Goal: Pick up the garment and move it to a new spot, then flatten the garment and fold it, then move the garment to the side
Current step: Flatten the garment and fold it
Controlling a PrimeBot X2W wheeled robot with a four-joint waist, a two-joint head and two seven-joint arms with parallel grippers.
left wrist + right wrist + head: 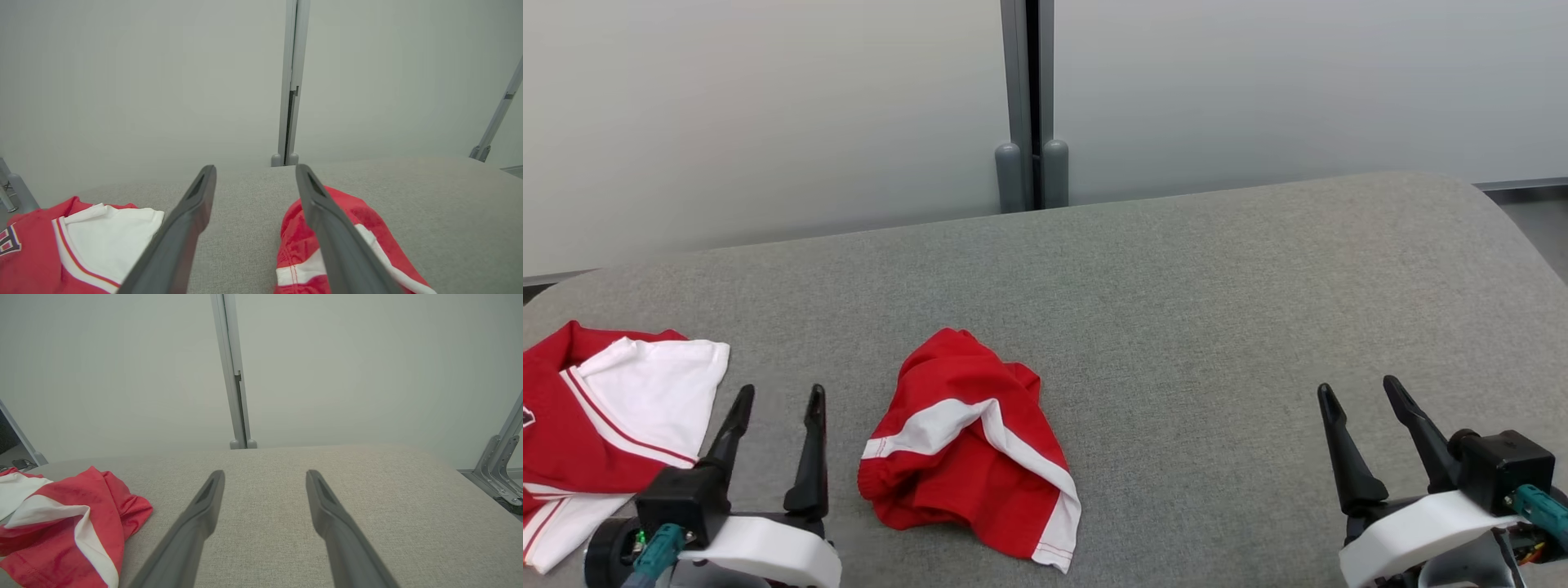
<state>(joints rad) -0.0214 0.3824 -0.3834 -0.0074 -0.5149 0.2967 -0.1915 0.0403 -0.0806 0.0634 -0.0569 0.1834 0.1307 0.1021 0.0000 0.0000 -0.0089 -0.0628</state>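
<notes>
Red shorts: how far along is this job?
Done: nothing certain; the red shorts lie crumpled on the grey surface, apart from a red-and-white shirt. In hand: nothing; left gripper and right gripper are in the air with jaws open and empty. Left: flattening, folding, moving aside.

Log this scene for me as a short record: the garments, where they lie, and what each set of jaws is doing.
surface: grey fabric-covered top
task garment: red garment with white stripe, crumpled, near middle
other garment: red and white jersey, far left
left jaws: open, empty, between the two garments
right jaws: open, empty, over bare surface at right
fold: not yet done
</notes>
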